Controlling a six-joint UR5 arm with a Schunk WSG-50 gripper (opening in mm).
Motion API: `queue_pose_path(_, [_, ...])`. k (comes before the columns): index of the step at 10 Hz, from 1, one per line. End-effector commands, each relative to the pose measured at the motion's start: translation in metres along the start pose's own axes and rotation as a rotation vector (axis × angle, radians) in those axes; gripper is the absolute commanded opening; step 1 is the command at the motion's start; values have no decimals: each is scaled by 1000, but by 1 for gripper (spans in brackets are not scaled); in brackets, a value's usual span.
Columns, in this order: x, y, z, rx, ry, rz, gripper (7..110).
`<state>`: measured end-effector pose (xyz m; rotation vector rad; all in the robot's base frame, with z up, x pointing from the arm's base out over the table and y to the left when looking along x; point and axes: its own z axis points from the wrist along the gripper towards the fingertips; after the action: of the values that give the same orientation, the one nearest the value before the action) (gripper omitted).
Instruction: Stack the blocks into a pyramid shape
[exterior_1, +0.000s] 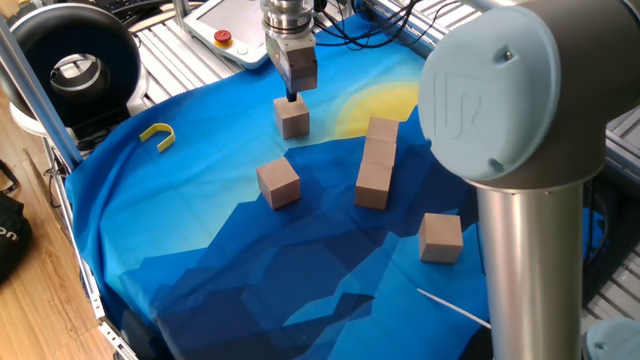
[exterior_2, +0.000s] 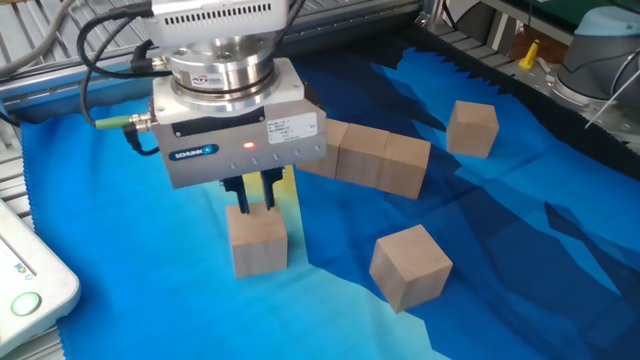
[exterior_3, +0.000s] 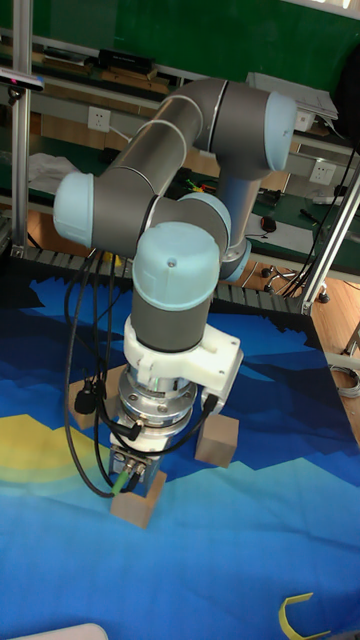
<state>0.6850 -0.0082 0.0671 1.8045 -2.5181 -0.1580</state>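
My gripper (exterior_2: 253, 198) hangs straight above one light-brown block (exterior_2: 258, 243), fingertips just over its top face, open with a narrow gap and nothing held. One fixed view shows the same gripper (exterior_1: 291, 96) over that block (exterior_1: 292, 118). Three blocks lie touching in a row (exterior_1: 376, 160), also visible from the other side (exterior_2: 385, 160). A single block (exterior_1: 279, 183) sits nearer the cloth's middle (exterior_2: 410, 265). Another lone block (exterior_1: 440, 237) lies apart from the rest (exterior_2: 472, 128). In the tall view the wrist hides the fingers above the block (exterior_3: 138, 500).
A small yellow U-shaped piece (exterior_1: 157, 135) lies on the blue cloth (exterior_1: 200, 250) at the left. A white pendant (exterior_1: 225, 30) and a black round unit (exterior_1: 75, 65) stand beyond the cloth. The arm's big elbow joint (exterior_1: 500, 90) blocks the right side.
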Motion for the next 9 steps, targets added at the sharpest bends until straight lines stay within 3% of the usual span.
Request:
queue_pose_path(1, [15, -4, -5, -13, 64, -36, 22])
queue_pose_path(2, [13, -7, -3, -7, 59, -40, 66])
queue_pose_path(3, [7, -6, -2, -19, 42, -55, 66])
queue_pose_path(5, [-9, -18, 0, 22, -23, -65, 66])
queue_pose_path(6, [-6, -21, -1, 23, -10, -69, 66])
queue_pose_path(7, [-2, -25, 3, 28, 7, -67, 110])
queue_pose_path(9, [-5, -24, 16, 12, 1, -76, 110])
